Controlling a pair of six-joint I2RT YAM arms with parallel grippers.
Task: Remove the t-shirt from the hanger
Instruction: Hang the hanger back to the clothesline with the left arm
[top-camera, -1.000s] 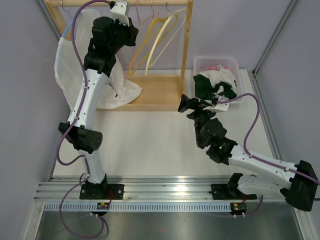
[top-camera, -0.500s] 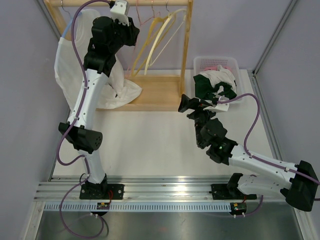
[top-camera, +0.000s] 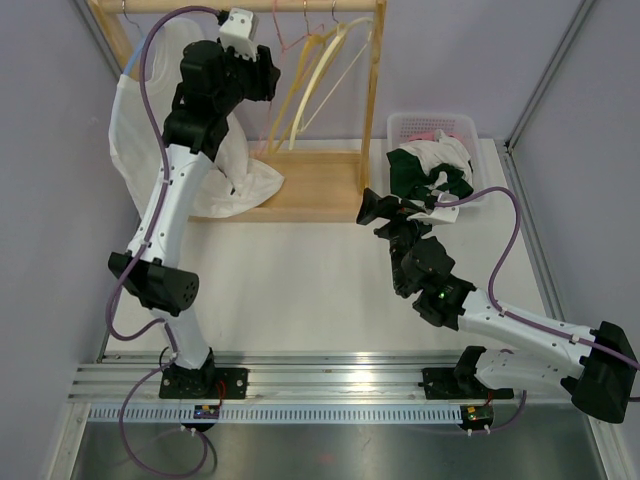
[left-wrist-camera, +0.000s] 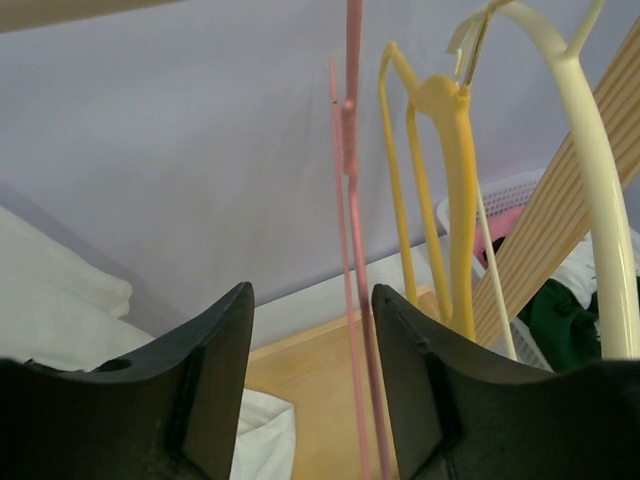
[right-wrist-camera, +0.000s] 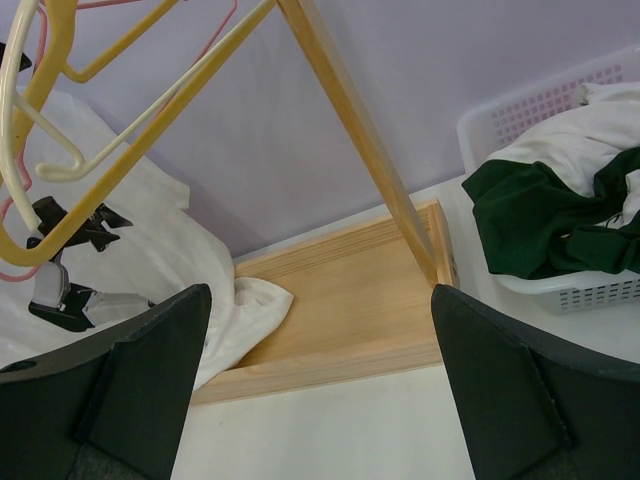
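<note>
Between lilac walls (top-camera: 450, 60) on a white table (top-camera: 300, 280), the white t-shirt (top-camera: 135, 130) hangs from the wooden rack (top-camera: 310, 185) just left of the raised left gripper (left-wrist-camera: 312, 300), jaws half parted, empty

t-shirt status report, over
Left gripper open by pink hanger, empty. Right gripper open, empty. White t-shirt hangs at rack's left end. Bare hangers alongside.

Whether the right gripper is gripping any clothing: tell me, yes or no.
No: the right gripper stands wide open with nothing between its fingers, and the green garment lies in the basket.
</note>
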